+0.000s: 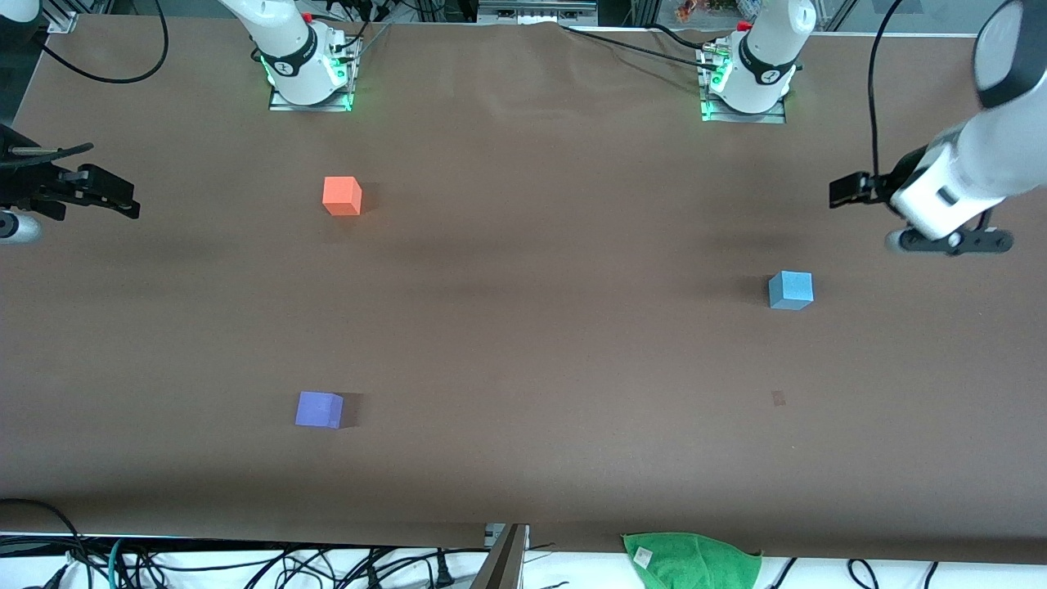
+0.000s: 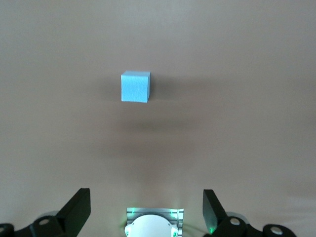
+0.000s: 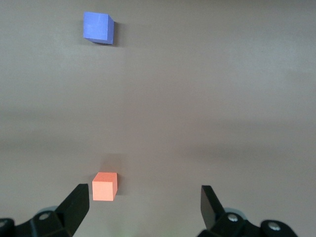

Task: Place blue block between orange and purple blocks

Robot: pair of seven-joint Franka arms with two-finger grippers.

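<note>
The brown cloth-covered table lies bare around all three cubes, with wide room between them. The left gripper hangs in the air at the left arm's end of the table, fingers spread wide and holding nothing. The small light sky-blue matte cube sits on the cloth just below and ahead of it, apart from both fingers.

The right gripper hangs at the right arm's end of the table, by the table edge, also spread and empty. The bright orange matte cube rests closest to it, with the violet-purple matte cube well apart, nearer the front camera. The blue cube lies well away from both.

Both grippers are cut off in their wrist views, showing only fingertips. A crumpled green cloth is partly cropped at the table's front edge.
</note>
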